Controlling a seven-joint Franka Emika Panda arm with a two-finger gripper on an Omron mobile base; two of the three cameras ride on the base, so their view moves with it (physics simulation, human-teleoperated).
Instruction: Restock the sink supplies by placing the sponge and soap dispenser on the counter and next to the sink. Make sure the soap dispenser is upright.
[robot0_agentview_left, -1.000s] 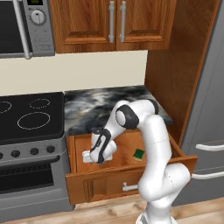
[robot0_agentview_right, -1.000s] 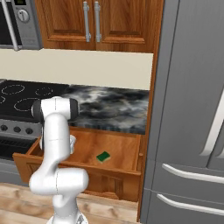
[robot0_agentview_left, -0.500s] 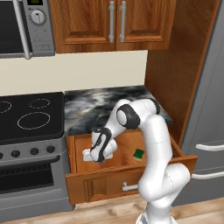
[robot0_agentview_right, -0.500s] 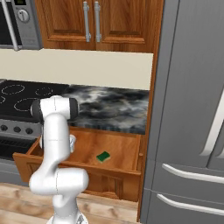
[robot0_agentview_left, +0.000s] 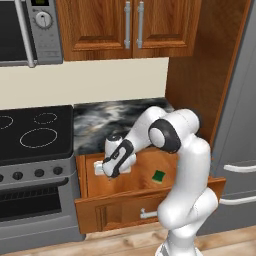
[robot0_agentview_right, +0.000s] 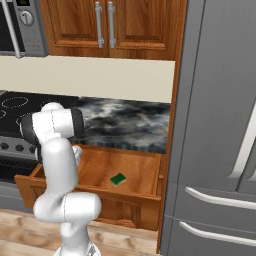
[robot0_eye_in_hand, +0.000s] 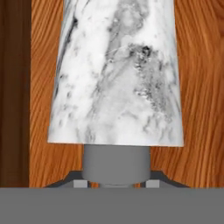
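Hand view puts the soap dispenser (robot0_eye_in_hand: 116, 74) right up against the camera: a pale marbled bottle held on its side just above the wooden floor of the drawer (robot0_eye_in_hand: 199, 87), its grey neck running down between the finger tips. The gripper (robot0_eye_in_hand: 116, 183) has its jaws drawn together, and from how the neck sits between them I judge them clamped on the soap dispenser, though the contact itself is hidden at the bottom edge.

In the left base view the gripper (robot0_agentview_left: 114, 162) reaches down into the left end of the open drawer (robot0_agentview_left: 145, 197). The sponge (robot0_agentview_left: 158, 175) lies flat farther right on the drawer floor, well apart from the hand; the right base view shows it (robot0_agentview_right: 118, 178) near the middle of the drawer (robot0_agentview_right: 135, 172). The counter (robot0_agentview_left: 115, 125) runs just above and behind the drawer, between the stove (robot0_agentview_left: 35, 132) on the left and the tall wooden panel on the right. No sink can be made out from here.

The step in hand looks like the pickup of the dispenser, with the grasp just made. The next move calls for a further straight lift clear of the drawer's front and walls, then turning the bottle so its pump points up before setting it on the stone. The sponge is not yet touched.
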